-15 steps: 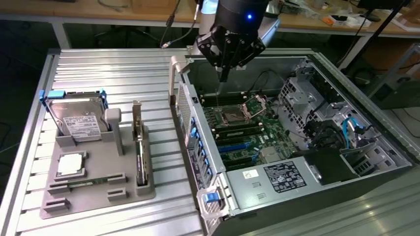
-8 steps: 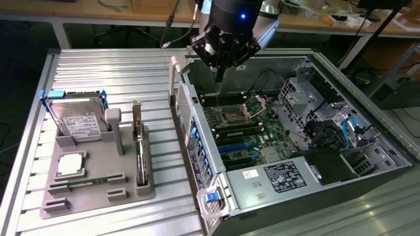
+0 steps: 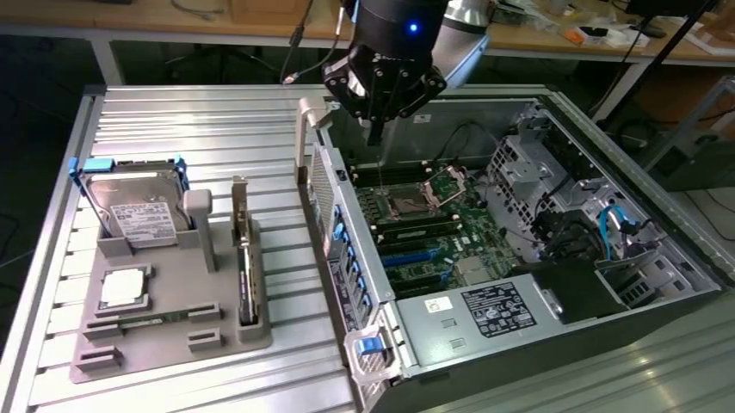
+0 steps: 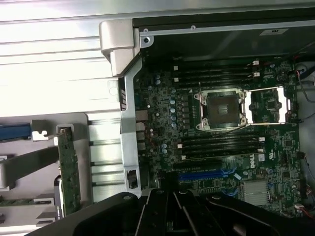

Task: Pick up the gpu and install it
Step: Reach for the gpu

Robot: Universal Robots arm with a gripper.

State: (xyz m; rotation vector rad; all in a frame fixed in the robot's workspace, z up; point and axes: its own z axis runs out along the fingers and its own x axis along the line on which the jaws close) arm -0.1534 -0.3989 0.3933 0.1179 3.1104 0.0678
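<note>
Our tool (image 3: 373,131) is hanging over the open computer case (image 3: 597,172), just inside the case's far corner and above the edge of the motherboard (image 3: 431,228). We are seeing its fingers pressed together into one dark point, and they are gripping nothing. In the wrist view the tool (image 4: 172,199) is showing as dark, closed fingers over the motherboard, with the processor socket (image 4: 219,110) lying open near the middle of the case.

The gpu (image 3: 241,258) is standing outside the case, on the exterior view's left of the case's side wall. It is sitting on edge in a slot of a grey holder (image 3: 172,348), which is lying on the table (image 3: 206,120) beside the case. Its pale metal bracket (image 3: 239,196) is rising at the end nearer the case corner that the tool is hanging over.

We are finding the gpu well apart from the tool, with the case's side wall standing between them. The tool is touching neither the card nor its holder. In the wrist view the gpu (image 4: 69,172) is appearing as a narrow green board outside the case wall.

Farther from the case than the gpu, in the same holder, a hard drive (image 3: 132,206) in a blue frame is standing upright. A silver processor chip (image 3: 123,288) is lying flat there too.
</note>
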